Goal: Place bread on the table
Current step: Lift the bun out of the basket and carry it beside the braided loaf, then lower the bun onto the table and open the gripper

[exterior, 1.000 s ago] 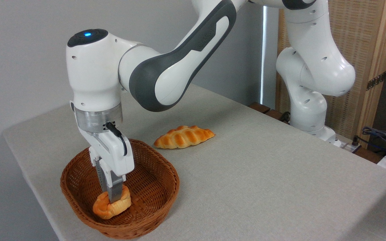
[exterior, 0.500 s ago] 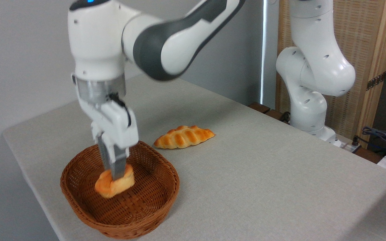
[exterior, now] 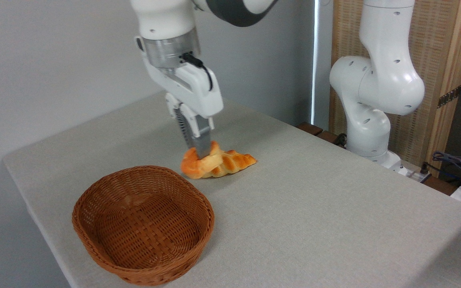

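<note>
The fixed camera shows the gripper (exterior: 199, 154) clamped on the bread (exterior: 198, 163), a small knotted orange-golden bun, with the fingers (exterior: 202, 140) pointing almost straight down and pinching it across its lumpy top. That top-down hold suits a soft, round thing: it leaves the bun's underside free to meet a flat surface first. The bun hangs in the air, clear of the basket (exterior: 144, 226), which lies empty nearer the camera, so the lifting part of the job looks done and the setting-down part is what remains. In this view the bun overlaps the left end of the loaf (exterior: 234, 162), a paler braided piece lying on the table (exterior: 314, 216); whether the two touch or the bun is merely in front of it cannot be told from one angle. The risk, as I judge it, is lowering onto the loaf rather than the cloth, so the spot chosen should be bare table just beside it, with the fingers parting only once the bun rests.
</note>
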